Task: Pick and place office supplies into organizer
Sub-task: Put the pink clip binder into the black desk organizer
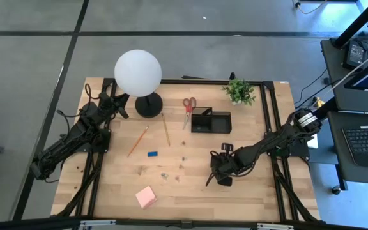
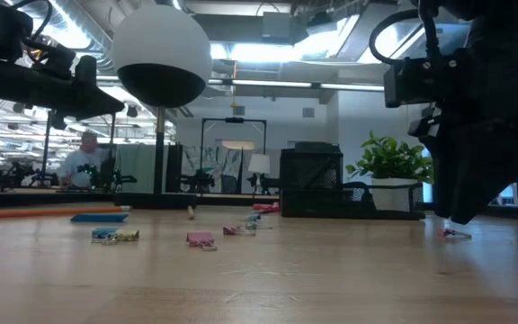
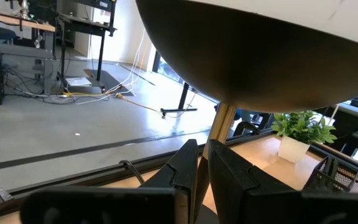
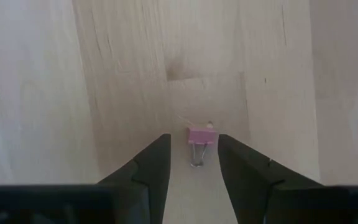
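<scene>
My right gripper (image 4: 194, 152) is open and points down at the table's right-hand middle (image 1: 219, 177). A small pink binder clip (image 4: 201, 137) lies flat on the wood between its two fingers, apart from both; the low view shows it under the gripper (image 2: 455, 233). The black organizer (image 1: 211, 120) stands farther back, with the red-handled scissors (image 1: 189, 107) lying to its left. Two pencils (image 1: 138, 140) (image 1: 166, 130), the blue eraser (image 1: 153, 153), the pink sticky pad (image 1: 146, 197) and other clips (image 1: 163, 174) lie on the table. My left gripper (image 3: 201, 165) is shut and raised beside the lamp. No pens show.
The white globe lamp (image 1: 138, 73) stands on its round black base (image 1: 149, 105) at the far left, right by my left gripper. A green potted plant (image 1: 239, 91) stands to the far right of the organizer. More small clips (image 2: 200, 239) are scattered mid-table.
</scene>
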